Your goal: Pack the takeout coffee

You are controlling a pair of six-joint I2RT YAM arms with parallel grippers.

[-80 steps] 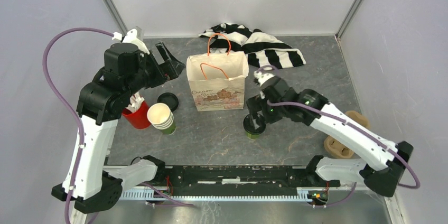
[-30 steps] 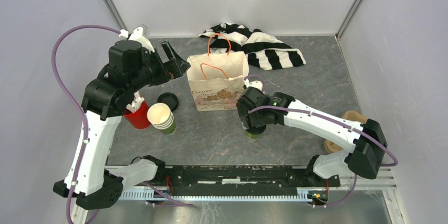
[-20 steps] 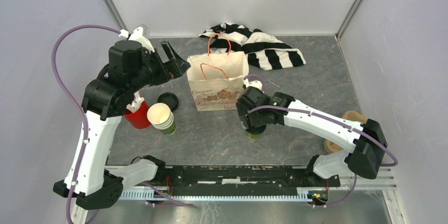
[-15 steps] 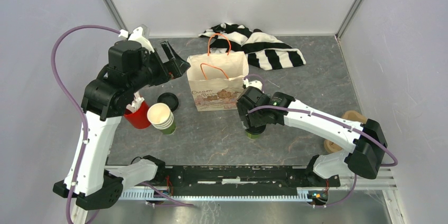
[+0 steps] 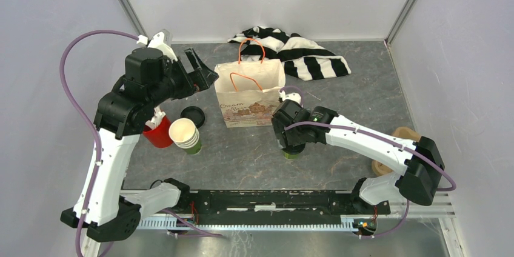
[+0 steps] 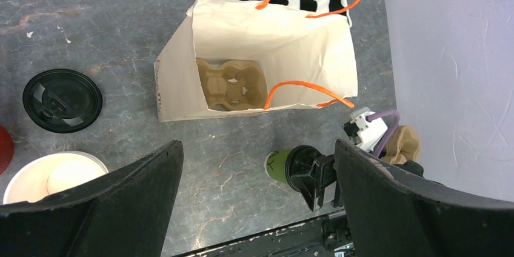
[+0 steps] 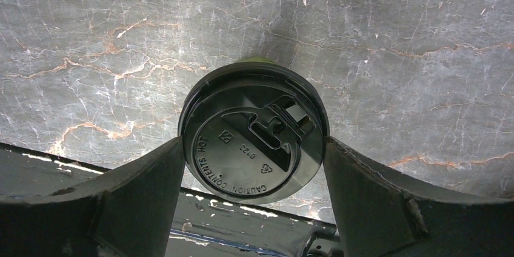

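- From above, my right gripper (image 5: pixel 291 143) covers the takeout coffee (image 5: pixel 292 155); I see only a green sliver.
- In the right wrist view, the lid (image 7: pixel 253 136) hides nearly all of the cup's body.
- In the left wrist view, the red cup (image 6: pixel 3 148) is cut by the left edge. The cup stack (image 6: pixel 51 175) sits partly behind a finger of my left gripper (image 6: pixel 257 151).
- The print on the paper bag (image 5: pixel 248 108) is partly large enough to read.

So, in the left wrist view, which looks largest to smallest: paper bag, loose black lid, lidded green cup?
Largest to smallest: white paper bag with orange handles; loose round black plastic lid; small green paper cup with black lid, partly hidden.
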